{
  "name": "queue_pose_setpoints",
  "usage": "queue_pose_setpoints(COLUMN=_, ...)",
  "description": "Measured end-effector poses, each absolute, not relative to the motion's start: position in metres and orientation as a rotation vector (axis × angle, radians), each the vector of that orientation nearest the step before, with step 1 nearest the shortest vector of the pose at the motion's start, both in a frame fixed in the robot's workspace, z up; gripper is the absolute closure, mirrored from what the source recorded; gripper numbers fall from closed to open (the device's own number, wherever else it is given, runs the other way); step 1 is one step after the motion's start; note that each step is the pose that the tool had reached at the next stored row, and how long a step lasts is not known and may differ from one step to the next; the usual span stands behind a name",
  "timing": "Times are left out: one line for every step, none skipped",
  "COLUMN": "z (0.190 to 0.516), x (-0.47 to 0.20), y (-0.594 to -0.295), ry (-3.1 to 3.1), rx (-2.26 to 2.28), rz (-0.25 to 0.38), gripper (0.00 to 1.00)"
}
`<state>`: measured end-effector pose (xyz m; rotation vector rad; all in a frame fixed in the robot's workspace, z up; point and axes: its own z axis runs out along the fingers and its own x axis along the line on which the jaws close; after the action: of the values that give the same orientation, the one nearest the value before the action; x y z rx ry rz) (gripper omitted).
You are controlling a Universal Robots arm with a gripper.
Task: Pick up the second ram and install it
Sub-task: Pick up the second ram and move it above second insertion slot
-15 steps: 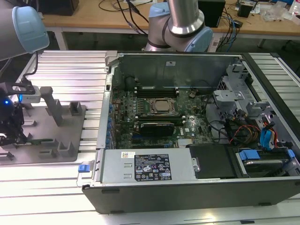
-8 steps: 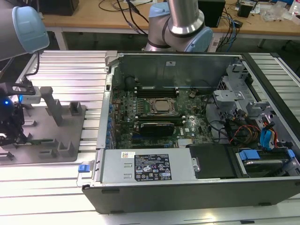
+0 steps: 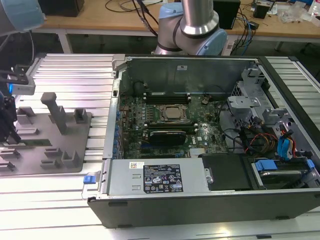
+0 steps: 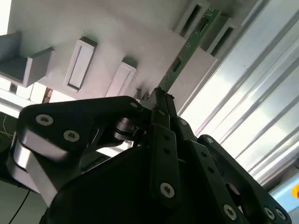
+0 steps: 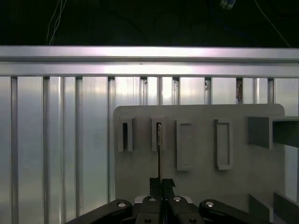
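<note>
One step in hand: gripper (image 5: 160, 182) pinches the second ram (image 4: 189, 44), far end raised above the gray holder (image 5: 201, 182) ahead; installation in the computer case (image 3: 200, 205) remains.

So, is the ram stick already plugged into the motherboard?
No, in the second wrist view the ram stick is above the gray holder, with the end effector closed on its near end.
</note>
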<state>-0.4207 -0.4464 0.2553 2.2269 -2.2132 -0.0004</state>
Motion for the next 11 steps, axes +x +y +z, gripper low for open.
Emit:
queue_pose_setpoints(z=0.264, x=-0.421, y=-0.446, ry=-2.212, rx=2.226, rz=0.003, gripper=0.91)
queue_pose_setpoints(z=0.271, x=-0.421, y=-0.446, ry=-2.210, rx=2.225, rz=0.005, gripper=0.91)
queue_pose_setpoints(z=0.281, x=-0.421, y=-0.445, ry=-2.208, rx=2.222, rz=0.010, gripper=0.91)
queue_pose_setpoints(z=0.295, x=-0.421, y=-0.444, ry=-2.206, rx=2.220, rz=0.016, gripper=0.91)
queue_pose_setpoints(z=0.305, x=-0.421, y=-0.444, ry=-2.203, rx=2.217, rz=0.021, gripper=0.91)
queue_pose_setpoints(z=0.311, x=-0.421, y=-0.444, ry=-2.202, rx=2.216, rz=0.024, gripper=0.91)
queue_pose_setpoints(z=0.317, x=-0.421, y=-0.443, ry=-2.201, rx=2.215, rz=0.026, gripper=0.91)
queue_pose_setpoints(z=0.323, x=-0.421, y=-0.443, ry=-2.200, rx=2.214, rz=0.027, gripper=0.91)
queue_pose_setpoints(z=0.329, x=-0.421, y=-0.443, ry=-2.200, rx=2.214, rz=0.028, gripper=0.91)
queue_pose_setpoints(z=0.332, x=-0.421, y=-0.443, ry=-2.200, rx=2.214, rz=0.028, gripper=0.91)
queue_pose_setpoints(z=0.336, x=-0.421, y=-0.443, ry=-2.200, rx=2.214, rz=0.028, gripper=0.91)
